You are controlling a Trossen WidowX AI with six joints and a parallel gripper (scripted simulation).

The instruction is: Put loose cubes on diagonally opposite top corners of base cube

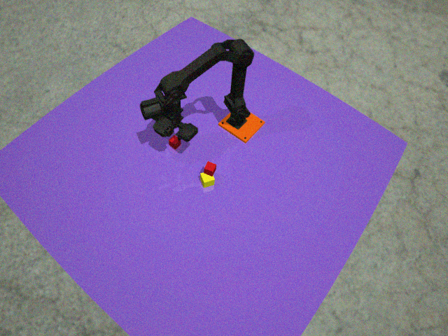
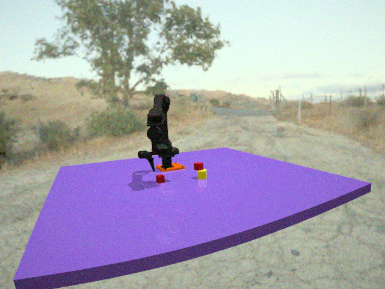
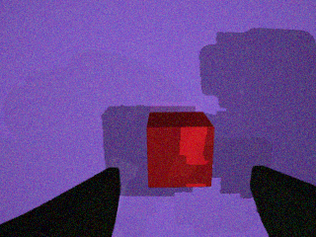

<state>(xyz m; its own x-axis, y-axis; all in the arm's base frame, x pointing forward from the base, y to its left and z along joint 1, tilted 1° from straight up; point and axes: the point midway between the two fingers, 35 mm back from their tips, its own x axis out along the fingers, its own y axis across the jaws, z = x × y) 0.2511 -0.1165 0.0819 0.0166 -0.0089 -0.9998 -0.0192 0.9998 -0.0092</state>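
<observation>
Before you spreads a flat purple slab (image 1: 217, 253) (image 2: 186, 211) (image 3: 44, 44) (you can see its thick edge from outside). Directly on it lie a red cube (image 1: 174, 142) (image 2: 160, 179) (image 3: 180, 153), a yellow cube (image 1: 208, 181) (image 2: 202, 174) well apart from it, and an orange base plate (image 1: 253, 125) (image 2: 180, 167).

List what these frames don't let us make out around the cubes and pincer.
- Yellow cube: top corner covered by the capping red cube in top view.
- Both these cubes: outside the wrist frame.
- Pincer: finger bases cropped, wrist view.
- Gap, fingertips to mat: too small, exterior view.
</observation>
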